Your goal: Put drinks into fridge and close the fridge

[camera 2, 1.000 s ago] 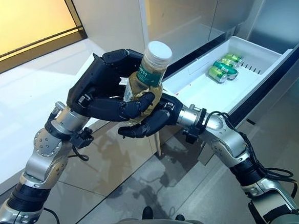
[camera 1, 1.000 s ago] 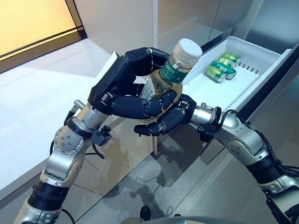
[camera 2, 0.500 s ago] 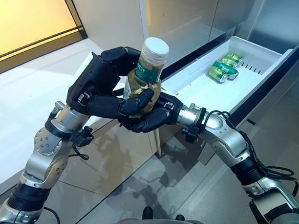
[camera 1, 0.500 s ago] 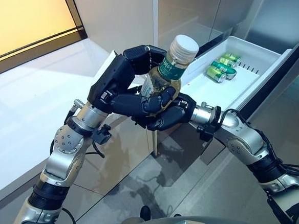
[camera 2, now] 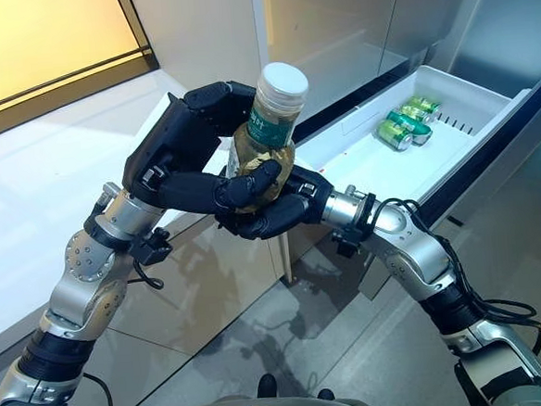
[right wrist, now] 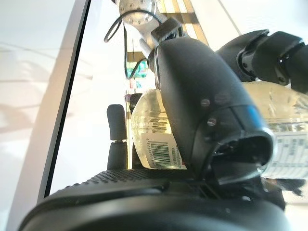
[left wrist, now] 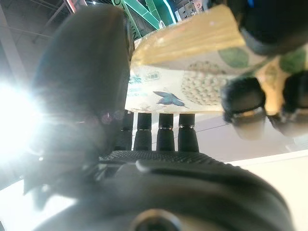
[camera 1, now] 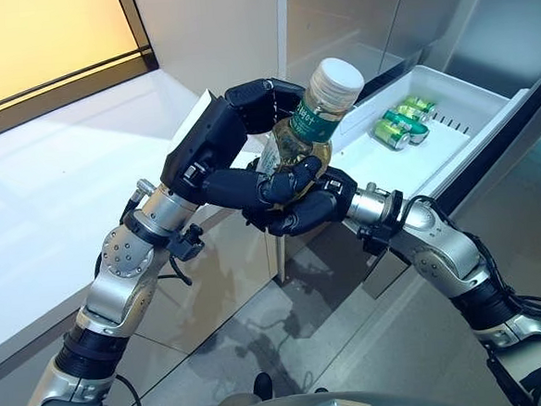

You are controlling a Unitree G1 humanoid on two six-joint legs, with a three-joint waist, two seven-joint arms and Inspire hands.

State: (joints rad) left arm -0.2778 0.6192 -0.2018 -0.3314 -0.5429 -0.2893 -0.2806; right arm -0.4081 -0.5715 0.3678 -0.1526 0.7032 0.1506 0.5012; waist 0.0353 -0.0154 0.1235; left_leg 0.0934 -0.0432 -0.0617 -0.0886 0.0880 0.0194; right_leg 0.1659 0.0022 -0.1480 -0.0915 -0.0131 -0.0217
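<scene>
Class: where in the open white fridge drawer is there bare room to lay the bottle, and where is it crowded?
The white fridge drawer is bare from its near end up to the green cans. The far end, around those cans, is crowded. Both the left hand and right hand hold the clear white-capped bottle.

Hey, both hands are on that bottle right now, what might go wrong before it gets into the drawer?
The bottle is tilted, gripped by the left hand and right hand at once; a mistimed release might drop it to the floor. The open drawer already holds cans, so the bottle may knock them.
</scene>
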